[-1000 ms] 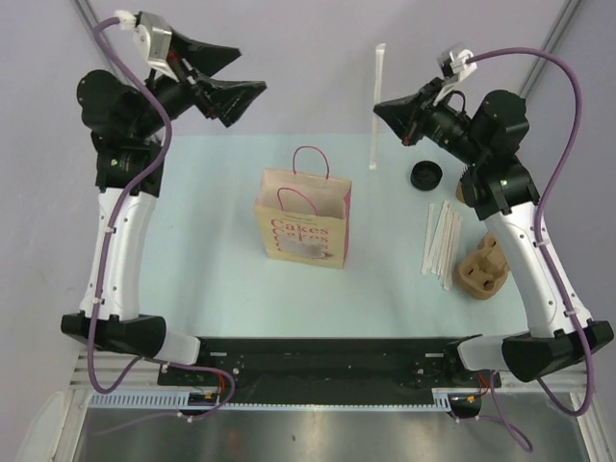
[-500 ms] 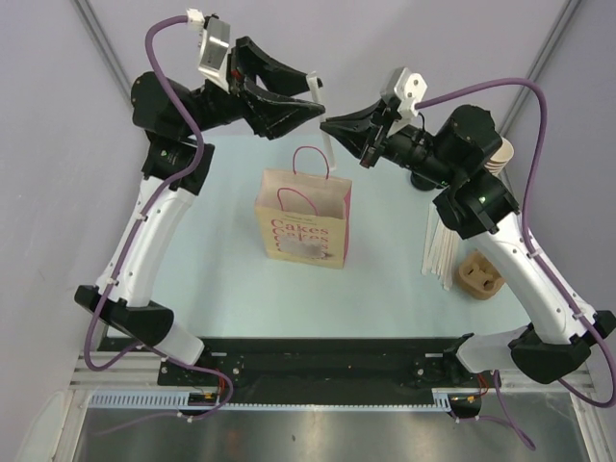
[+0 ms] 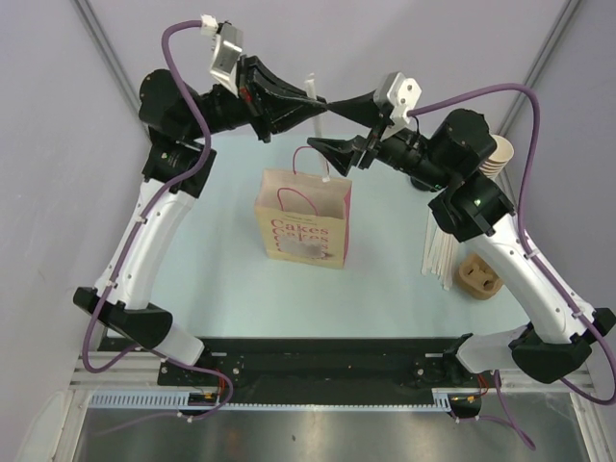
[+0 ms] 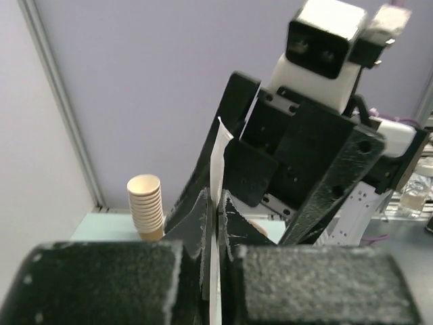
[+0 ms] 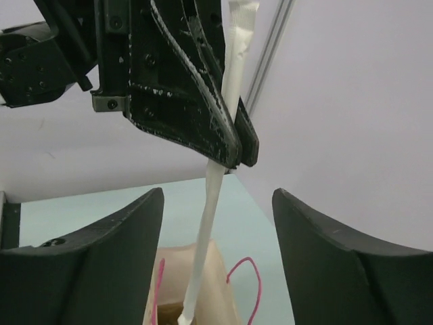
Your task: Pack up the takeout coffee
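A long white paper-wrapped straw (image 3: 310, 87) hangs upright above the open paper bag (image 3: 303, 217). My left gripper (image 3: 322, 106) is shut on its upper part; the left wrist view shows the straw (image 4: 218, 156) pinched between the two pads (image 4: 203, 217). My right gripper (image 3: 332, 125) faces it, open, with the fingers standing either side of the straw (image 5: 211, 223) and clear of it. The straw's lower end reaches the mouth of the bag (image 5: 203, 271). The takeout coffee is hidden in every view.
A stack of lidless tan cups (image 3: 500, 154) stands at the back right, also in the left wrist view as the cup stack (image 4: 145, 203). More wrapped straws (image 3: 443, 241) and a brown pulp cup carrier (image 3: 478, 276) lie on the right of the table.
Both arms swung in over the bag. The right gripper, which carried the straw, has opened and let go, and the left gripper has shut on it.
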{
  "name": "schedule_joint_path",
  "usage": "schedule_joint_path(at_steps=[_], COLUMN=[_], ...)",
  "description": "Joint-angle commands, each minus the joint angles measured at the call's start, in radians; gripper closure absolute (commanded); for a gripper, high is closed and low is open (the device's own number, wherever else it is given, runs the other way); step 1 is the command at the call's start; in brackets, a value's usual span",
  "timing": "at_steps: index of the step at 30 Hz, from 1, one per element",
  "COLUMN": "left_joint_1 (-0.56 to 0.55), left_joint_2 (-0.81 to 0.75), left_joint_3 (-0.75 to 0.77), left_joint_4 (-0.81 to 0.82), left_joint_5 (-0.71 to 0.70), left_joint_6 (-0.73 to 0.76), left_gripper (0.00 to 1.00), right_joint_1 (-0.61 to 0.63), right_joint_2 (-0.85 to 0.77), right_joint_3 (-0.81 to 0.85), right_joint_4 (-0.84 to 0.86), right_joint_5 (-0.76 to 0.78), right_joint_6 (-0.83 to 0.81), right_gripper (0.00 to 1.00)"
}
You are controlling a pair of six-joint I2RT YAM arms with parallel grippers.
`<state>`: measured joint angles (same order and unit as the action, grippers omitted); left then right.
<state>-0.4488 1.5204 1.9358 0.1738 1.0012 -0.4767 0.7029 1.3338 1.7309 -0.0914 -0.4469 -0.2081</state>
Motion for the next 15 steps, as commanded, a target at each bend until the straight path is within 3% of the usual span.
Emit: schedule_joint_path(at_steps=[1,5,8,15], left_joint_1=[0.019,0.042,0.042,0.048], left_joint_2=[-0.035,-0.028,-0.046,-0.019], left_joint_3=[0.037,0.049,0.016,-0.029], left_joint_4=[-0.227,-0.480,-0.583,-0.712], left_joint_5=[-0.033,-0.050,-0.073,-0.124], left_joint_6=[0.162,0.372,0.525,0.665], left_gripper=[1.00,1.00,1.00,1.00], right_joint_1=[-0.009,-0.066,-0.120,-0.243], right_joint_2=[-0.024,-0.041,-0.050,-0.059], right_joint_3=[-0.019,-0.019,-0.024,-0.051], right_joint_4=[0.044,0.021,0.013,-0.016], right_joint_5=[0.091,0.115,0.132,0.139], right_joint_6=[0.022,0.071,0.121,0.243], right_gripper=[0.24,0.10,0.01,0.00])
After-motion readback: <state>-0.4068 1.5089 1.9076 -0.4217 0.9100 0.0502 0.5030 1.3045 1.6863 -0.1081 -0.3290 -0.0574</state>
